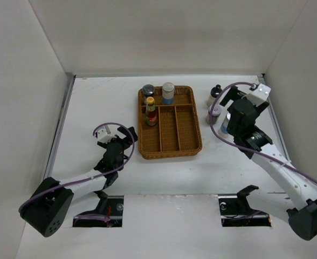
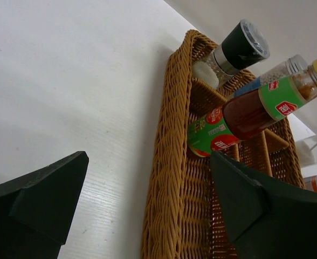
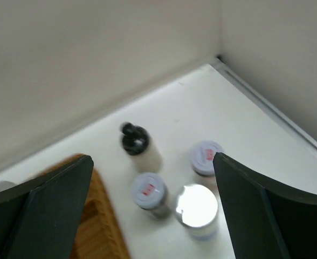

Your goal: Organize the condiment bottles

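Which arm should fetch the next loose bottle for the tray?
Right, likely. The right hand hangs open above the four loose bottles beside the tray; the left hand sits across the tray from them.

Brown wicker tray [image 1: 188,141] on white table [image 1: 104,102]

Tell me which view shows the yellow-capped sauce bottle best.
The left wrist view: the sauce bottle is large there, its label and dark red contents clear. The top view shows the bottle small, standing in the tray. The right wrist view does not show it.
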You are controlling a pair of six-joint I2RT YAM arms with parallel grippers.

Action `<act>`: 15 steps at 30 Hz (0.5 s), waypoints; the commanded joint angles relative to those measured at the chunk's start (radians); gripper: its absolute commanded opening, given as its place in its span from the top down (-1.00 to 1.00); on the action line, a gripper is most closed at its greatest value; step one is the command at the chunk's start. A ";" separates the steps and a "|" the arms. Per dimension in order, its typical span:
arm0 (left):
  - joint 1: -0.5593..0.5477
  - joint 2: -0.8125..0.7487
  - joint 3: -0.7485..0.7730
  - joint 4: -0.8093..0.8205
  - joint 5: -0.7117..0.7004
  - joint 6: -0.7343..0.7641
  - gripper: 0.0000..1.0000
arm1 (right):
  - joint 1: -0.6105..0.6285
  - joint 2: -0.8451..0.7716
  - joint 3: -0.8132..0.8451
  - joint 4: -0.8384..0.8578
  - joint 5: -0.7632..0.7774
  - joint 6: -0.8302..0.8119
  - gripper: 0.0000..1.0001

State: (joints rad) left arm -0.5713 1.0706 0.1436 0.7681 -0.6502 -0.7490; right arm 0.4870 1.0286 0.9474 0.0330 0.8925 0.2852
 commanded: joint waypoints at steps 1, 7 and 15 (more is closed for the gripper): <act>-0.012 0.009 0.025 0.050 0.012 -0.012 -1.00 | -0.027 0.042 -0.053 -0.189 0.057 0.061 -1.00; -0.019 0.020 0.030 0.050 0.021 -0.012 -1.00 | -0.132 0.099 -0.082 -0.208 -0.140 0.095 -1.00; -0.015 0.038 0.037 0.050 0.029 -0.012 -1.00 | -0.207 0.220 -0.061 -0.160 -0.277 0.103 -1.00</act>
State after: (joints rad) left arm -0.5850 1.1133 0.1486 0.7746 -0.6342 -0.7502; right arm 0.2916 1.2209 0.8555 -0.1703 0.6918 0.3706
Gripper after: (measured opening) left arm 0.997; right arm 0.999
